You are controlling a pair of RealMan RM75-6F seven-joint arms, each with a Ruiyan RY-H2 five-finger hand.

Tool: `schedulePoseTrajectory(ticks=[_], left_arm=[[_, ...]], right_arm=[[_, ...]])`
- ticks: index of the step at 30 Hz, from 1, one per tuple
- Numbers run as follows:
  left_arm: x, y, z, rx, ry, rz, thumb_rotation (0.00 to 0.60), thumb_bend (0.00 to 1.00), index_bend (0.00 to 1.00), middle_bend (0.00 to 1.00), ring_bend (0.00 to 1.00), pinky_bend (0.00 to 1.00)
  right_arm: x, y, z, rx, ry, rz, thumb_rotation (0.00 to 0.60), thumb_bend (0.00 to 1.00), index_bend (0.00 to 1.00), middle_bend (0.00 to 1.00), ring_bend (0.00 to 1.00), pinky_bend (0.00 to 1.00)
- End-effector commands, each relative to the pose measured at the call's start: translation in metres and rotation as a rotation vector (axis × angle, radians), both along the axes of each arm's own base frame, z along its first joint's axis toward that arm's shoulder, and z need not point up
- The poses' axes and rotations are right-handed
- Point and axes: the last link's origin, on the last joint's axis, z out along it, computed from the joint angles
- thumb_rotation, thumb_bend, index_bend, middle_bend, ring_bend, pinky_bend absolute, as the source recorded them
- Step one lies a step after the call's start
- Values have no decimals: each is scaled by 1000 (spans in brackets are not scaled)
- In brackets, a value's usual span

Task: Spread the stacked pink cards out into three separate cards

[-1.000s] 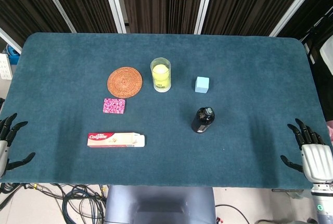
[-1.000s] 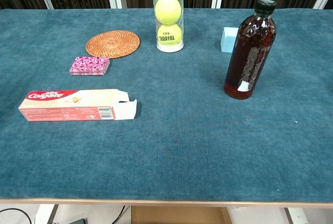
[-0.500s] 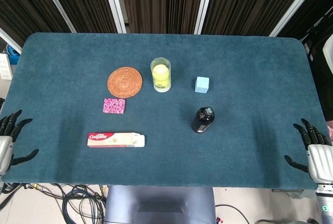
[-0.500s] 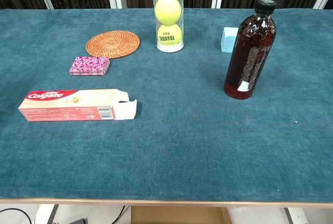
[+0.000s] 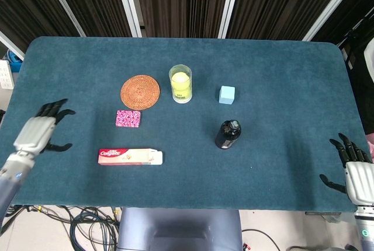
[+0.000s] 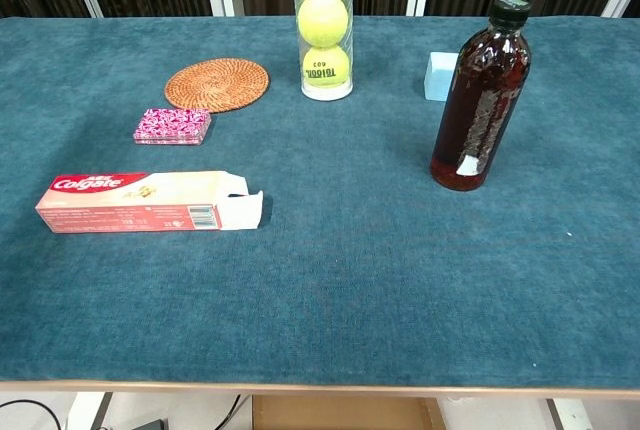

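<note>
The stacked pink cards [image 5: 128, 118] lie flat on the desk [image 5: 280, 76] just before the woven coaster [image 5: 140, 91], probably light, thin and slippery, best fanned by pressing on the top face, while the left robot hand [image 5: 42, 131] and right robot hand [image 5: 352, 171] hover spread-fingered, holding nothing.

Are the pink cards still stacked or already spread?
Stacked: the pink cards sit as one compact block beside the coaster, untouched by either hand.

Woven coaster [image 5: 140, 91], tennis-ball tube [image 5: 180, 84], blue cube [image 5: 227, 94], dark bottle [image 5: 228, 133], toothpaste box [image 5: 130, 156]
</note>
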Motion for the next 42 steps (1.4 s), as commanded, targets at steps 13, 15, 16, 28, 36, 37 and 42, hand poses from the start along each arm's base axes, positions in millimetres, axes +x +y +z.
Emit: schedulePoseTrajectory(ticks=[13,15,16,28,36,37,42], left_arm=[[57,106,-60,-154,124,30,600,165,306,88,0,0],[59,107,-67,-160,133,33,600,165,307,88,0,0],[60,107,-71,-163,141,33,600,165,307,87,0,0],[63,112,-107,-189,191,52,600,165,327,87,0,0],[78,121,-118,-196,205,57,600,165,330,87,0,0],[79,121,-119,-195,203,60,600,165,332,87,0,0],[81,124,-122,-190,221,66,600,165,339,87,0,0]], right_arm=[[-4,-6,-5,19,11,-25,600,113,161,59,123,237],[-4,-6,-5,20,10,-26,600,113,161,59,123,237],[-3,-7,-6,21,9,-25,600,113,161,59,123,237],[-4,-6,-4,18,4,-24,600,112,161,59,124,237],[-4,-7,-4,21,3,-26,600,112,161,59,124,237],[-4,-6,-4,21,3,-25,600,112,161,59,124,236],[-5,-7,-3,20,0,-27,600,113,161,61,125,237]])
